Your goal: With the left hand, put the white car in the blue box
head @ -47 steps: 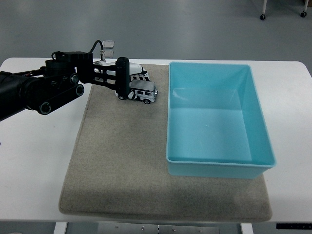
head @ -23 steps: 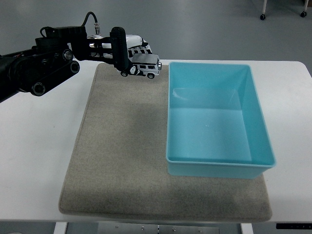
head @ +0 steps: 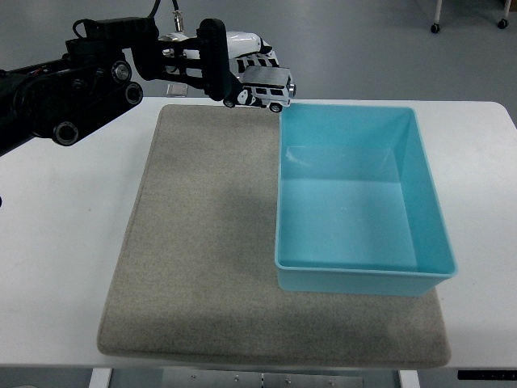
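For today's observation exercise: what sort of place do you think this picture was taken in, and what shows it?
Probably a robotics lab or test room: a plain white table with a grey mat, a black robot left hand holding a white car beside a blue box, and a bare grey floor with furniture castors behind.

- The small white toy car (head: 265, 89), a boxy off-road model with black stripes along its side, dark windows and black wheels, is off the table, clamped in the black fingers (head: 214, 56) of the left hand (head: 202, 65). It sits roughly level, with one long side facing the camera and its right end nearest the box. It hangs at the far left corner of the box, just outside the rim.
- The light blue rectangular plastic box (head: 361, 275) stands upright and open on the right part of a grey mat on the white table. Nothing lies inside it; its long sides run near to far.
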{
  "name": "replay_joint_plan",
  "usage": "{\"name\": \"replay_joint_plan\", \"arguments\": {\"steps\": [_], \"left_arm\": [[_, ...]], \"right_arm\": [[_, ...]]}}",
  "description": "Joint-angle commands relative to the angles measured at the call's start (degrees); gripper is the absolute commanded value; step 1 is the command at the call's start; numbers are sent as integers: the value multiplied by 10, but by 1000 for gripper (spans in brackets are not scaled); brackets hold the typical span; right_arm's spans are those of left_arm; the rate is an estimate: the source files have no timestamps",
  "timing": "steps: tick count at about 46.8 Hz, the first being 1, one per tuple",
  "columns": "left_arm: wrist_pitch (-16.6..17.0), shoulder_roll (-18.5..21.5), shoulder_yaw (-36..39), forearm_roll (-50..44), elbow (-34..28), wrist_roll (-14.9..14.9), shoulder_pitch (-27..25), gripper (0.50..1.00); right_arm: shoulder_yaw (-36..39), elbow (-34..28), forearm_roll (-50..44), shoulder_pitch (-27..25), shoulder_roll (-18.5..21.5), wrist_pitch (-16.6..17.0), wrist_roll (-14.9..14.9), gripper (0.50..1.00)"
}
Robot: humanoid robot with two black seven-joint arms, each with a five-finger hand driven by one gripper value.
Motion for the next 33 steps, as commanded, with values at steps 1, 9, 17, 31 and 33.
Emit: {"name": "replay_joint_plan", "arguments": {"steps": [1,9,17,31,33], "left_arm": [[0,0,0,-1,-25,0,0,500],[0,-4,-17,-2,-64,0,1,500],[-2,-15,-17,-2,-94,0,4,500],[-6,-48,-16,-2,-102,0,12,500],[-5,-53,-16,-2,-101,0,15,500]], "right_arm": [[0,0,0,0,0,0,-1,936],[0,0,0,0,0,0,0,936],[0,0,0,0,0,0,-1,936],[0,0,0,0,0,0,0,936],[0,0,0,-1,0,0,0,936]]}}
